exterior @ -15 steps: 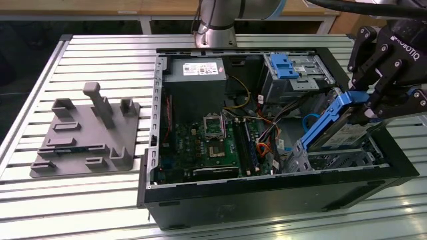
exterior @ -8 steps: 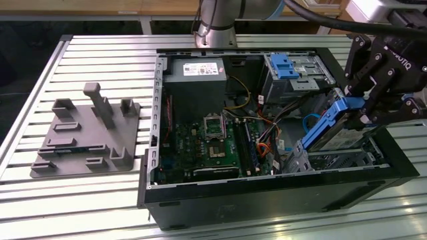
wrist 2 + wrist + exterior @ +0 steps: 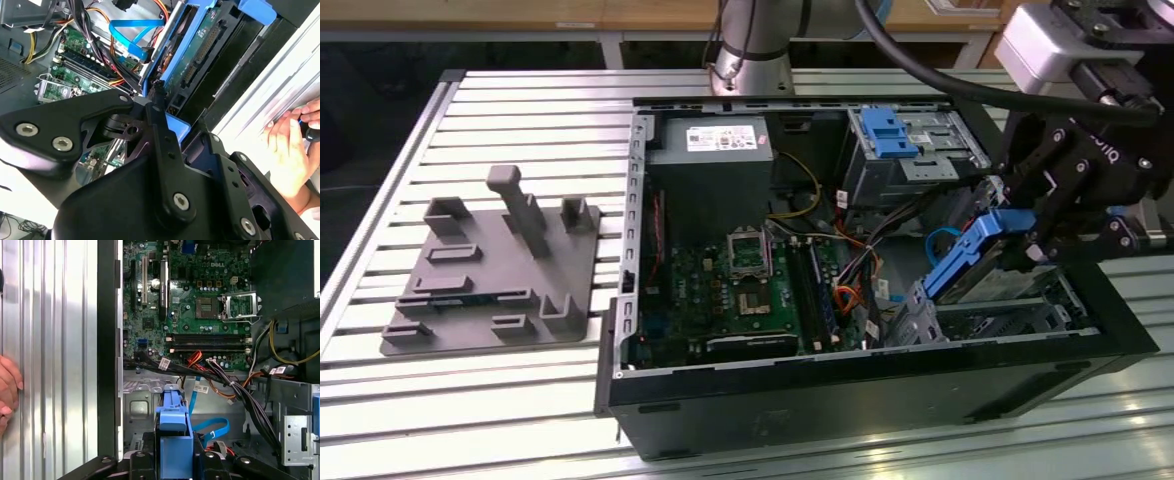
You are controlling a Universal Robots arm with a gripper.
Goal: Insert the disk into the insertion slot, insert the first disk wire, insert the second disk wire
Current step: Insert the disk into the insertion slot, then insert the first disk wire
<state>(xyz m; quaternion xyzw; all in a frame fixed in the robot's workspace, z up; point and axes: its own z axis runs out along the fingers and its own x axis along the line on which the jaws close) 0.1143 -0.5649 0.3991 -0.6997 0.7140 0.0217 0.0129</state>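
Gripper (image 3: 1027, 235) clenched on disk (image 3: 958, 265), which is tilted edge-up w/ lower end at insertion slot (image 3: 1003, 320) beneath the tool. Second disk wire (image 3: 212, 426) curls just beside disk. White PSU label (image 3: 727, 137), print too small to read.

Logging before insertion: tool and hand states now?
The tool: shut on the disk.
A person's hand: resting on the table.
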